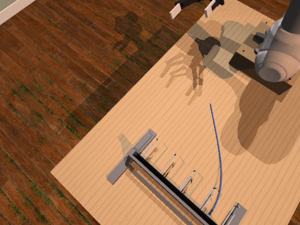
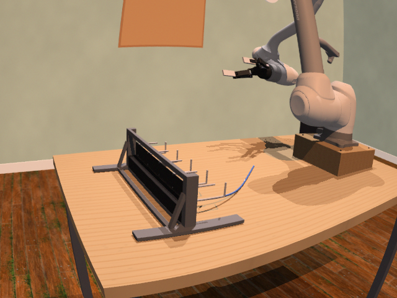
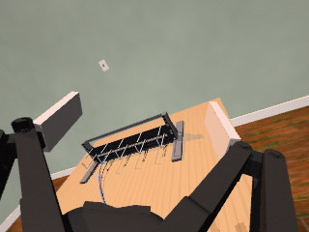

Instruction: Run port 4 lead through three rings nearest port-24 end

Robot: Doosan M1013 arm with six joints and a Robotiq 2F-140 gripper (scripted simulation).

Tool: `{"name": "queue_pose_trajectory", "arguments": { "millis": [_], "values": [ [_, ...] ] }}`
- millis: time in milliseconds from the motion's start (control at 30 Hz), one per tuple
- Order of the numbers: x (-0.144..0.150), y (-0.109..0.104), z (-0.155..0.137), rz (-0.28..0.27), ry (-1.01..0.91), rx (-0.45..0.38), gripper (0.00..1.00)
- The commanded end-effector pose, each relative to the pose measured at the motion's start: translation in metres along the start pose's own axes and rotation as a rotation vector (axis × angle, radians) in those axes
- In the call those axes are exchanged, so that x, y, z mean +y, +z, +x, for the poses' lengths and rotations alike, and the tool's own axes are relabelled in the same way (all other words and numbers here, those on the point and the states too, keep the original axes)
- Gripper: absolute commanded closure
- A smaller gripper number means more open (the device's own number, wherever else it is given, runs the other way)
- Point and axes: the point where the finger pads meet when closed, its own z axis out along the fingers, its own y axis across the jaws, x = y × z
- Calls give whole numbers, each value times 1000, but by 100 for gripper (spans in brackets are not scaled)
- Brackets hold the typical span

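The grey rack (image 1: 169, 186) (image 2: 189, 192) (image 3: 178, 145) with the black patch panel stands on the wooden table (image 1: 157, 108) (image 2: 128, 256), its front toward the robot base. Several thin ring rods stick out of its front. The ring (image 1: 148, 147) (image 2: 165, 146) nearest the port-24 end holds nothing. The blue lead (image 1: 219, 154) (image 2: 239, 185) (image 3: 99, 184) leaves the panel at the opposite end. It curves out across the table, with its free end (image 1: 210, 104) (image 2: 253, 166) lying loose. My gripper (image 1: 191, 11) (image 2: 238, 66) (image 3: 143, 107) is open and empty, high above the table and far from the rack.
The robot's base block (image 1: 244, 65) (image 2: 333, 157) stands on the table's far corner, beyond the lead's free end. The table's left edge (image 1: 116, 106) runs close to the rack's port-24 foot (image 1: 143, 140). Wooden floor lies beyond it.
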Motion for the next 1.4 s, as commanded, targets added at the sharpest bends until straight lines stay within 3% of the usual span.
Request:
{"name": "queue_pose_trajectory", "arguments": {
  "millis": [0, 567, 700, 1033, 1100, 1167, 1367],
  "values": [
    [0, 0, 0, 0, 0, 0, 0],
    [0, 0, 0, 0, 0, 0, 0],
    [-5, 4, -7, 11, -25, -35, 0],
    [-52, 47, -84, 128, -305, -426, 0],
    [-52, 47, -84, 128, -305, -426, 0],
    [-65, 59, -106, 161, -384, -537, 0],
    [-91, 82, -147, 223, -534, -747, 0]
  ]
}}
